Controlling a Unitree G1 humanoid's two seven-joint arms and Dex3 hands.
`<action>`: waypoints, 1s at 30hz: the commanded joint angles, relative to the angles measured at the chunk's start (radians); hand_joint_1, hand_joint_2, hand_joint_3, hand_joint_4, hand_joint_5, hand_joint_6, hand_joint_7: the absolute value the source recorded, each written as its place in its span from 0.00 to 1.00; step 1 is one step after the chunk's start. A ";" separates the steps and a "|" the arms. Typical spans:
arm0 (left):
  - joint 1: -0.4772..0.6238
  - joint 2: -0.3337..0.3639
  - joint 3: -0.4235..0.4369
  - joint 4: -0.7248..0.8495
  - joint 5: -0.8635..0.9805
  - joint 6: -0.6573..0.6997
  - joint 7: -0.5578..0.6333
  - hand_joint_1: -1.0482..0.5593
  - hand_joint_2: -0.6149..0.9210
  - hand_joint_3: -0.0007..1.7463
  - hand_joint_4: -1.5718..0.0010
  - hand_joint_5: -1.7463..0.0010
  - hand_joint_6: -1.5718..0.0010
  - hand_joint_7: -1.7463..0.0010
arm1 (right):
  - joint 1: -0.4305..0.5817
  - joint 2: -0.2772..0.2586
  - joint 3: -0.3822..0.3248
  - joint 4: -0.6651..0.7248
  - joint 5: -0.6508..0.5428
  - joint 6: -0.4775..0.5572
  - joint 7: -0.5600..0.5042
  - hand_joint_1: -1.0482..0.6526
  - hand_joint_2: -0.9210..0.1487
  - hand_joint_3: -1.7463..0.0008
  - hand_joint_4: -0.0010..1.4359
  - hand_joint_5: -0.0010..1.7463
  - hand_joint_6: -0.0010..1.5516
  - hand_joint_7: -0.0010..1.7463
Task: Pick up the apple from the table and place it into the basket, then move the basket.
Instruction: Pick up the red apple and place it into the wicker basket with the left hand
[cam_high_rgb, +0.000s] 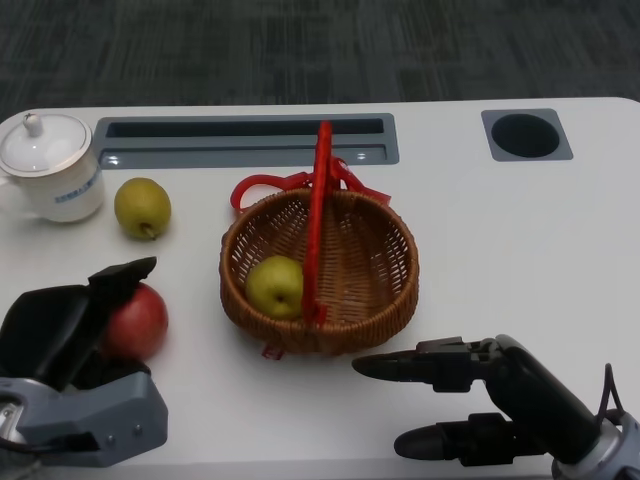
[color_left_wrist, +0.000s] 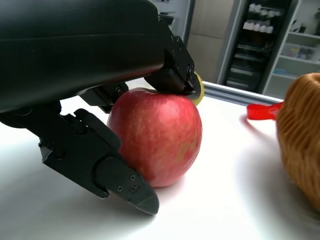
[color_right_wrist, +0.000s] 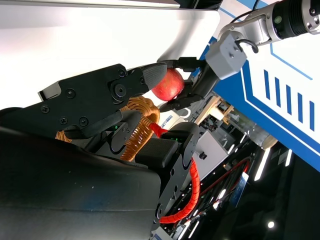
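Head view shows the red apple (cam_high_rgb: 135, 320) resting on the white worktop (cam_high_rgb: 520, 250) at the near left, just left of the wicker basket (cam_high_rgb: 385, 270) and apart from it. The left hand (cam_high_rgb: 60, 330) is wrapped around the apple: in the left wrist view one finger presses on its top near the stem and another (color_left_wrist: 107, 172) lies against its lower side, while the fruit still sits on the worktop, so the grip looks closed but the lift has not begun.

The apple is likely firm, smooth and moderately heavy for its size; its waxy, rounded skin could slip, so opposing contact across its widest part seems safer than a hold near the crown. It should tolerate a steady squeeze, though hard pressure may bruise it.

The right hand (cam_high_rgb: 450, 400) hovers near the basket's front right, fingers extended and apart, holding nothing.

Inside the basket lies a green fruit (cam_high_rgb: 274, 287) on the left half, beside the red handle (cam_high_rgb: 318, 215) that arches over the middle. That handle and the fruit narrow the free space, so the apple would probably go in more easily on the emptier right half. Another green fruit (cam_high_rgb: 142, 207) and a lidded white cup (cam_high_rgb: 50, 165) stand behind the apple, clear of the path to the basket.
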 joint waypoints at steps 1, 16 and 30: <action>0.042 0.021 0.005 -0.019 -0.044 -0.074 -0.030 0.63 0.87 0.01 0.20 0.97 0.26 0.98 | 0.008 -0.012 -0.010 -0.016 0.007 0.004 -0.007 0.35 0.03 1.00 0.58 0.00 0.48 0.00; 0.188 0.063 0.138 -0.448 -0.114 -0.137 -0.016 0.61 0.86 0.00 0.18 0.98 0.23 0.99 | 0.007 -0.008 -0.007 -0.012 0.005 -0.002 -0.009 0.34 0.00 1.00 0.58 0.00 0.47 0.00; 0.231 0.021 0.223 -0.867 -0.147 -0.142 -0.133 0.55 0.85 0.01 0.17 0.99 0.22 1.00 | 0.018 -0.010 -0.002 -0.023 0.003 0.015 -0.010 0.33 0.00 1.00 0.58 0.00 0.48 0.00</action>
